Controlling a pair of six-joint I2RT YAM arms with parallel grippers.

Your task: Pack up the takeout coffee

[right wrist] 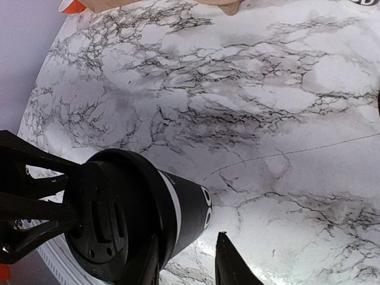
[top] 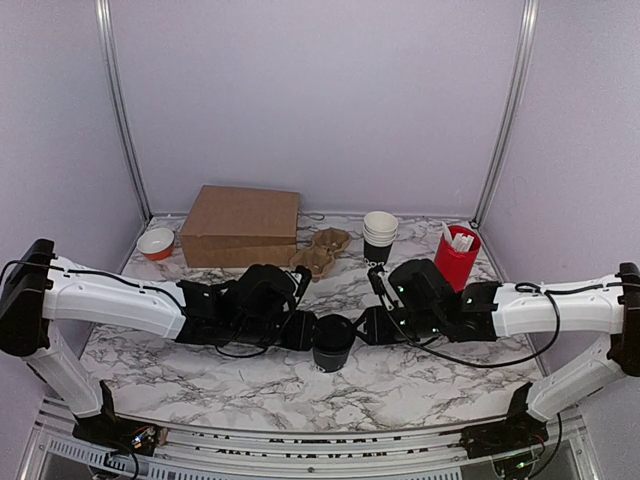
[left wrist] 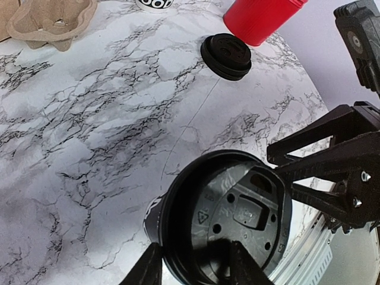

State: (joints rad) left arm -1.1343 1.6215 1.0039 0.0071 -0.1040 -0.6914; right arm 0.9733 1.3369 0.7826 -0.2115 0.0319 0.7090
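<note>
Black paper cup (right wrist: 181, 205), lid (left wrist: 228, 217) on, at mid-table, toward near edge. Left gripper (left wrist: 196, 270) half-closed, clamped on it; right gripper (right wrist: 189, 264) straddled wall, grip unclear. Judged light, crushable; hold below stiff rim, gently.

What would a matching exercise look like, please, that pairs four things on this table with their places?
Things:
1. cardboard box
2. red tub
3. black cup
4. small bowl

Places:
A. far left corner of the table
B. far right, beside the stack of cups
C. middle of the table, with its lid on
D. at the back, just left of the pulp carrier

Pairs: 1-D, 2-B, 3-C, 4-A
</note>
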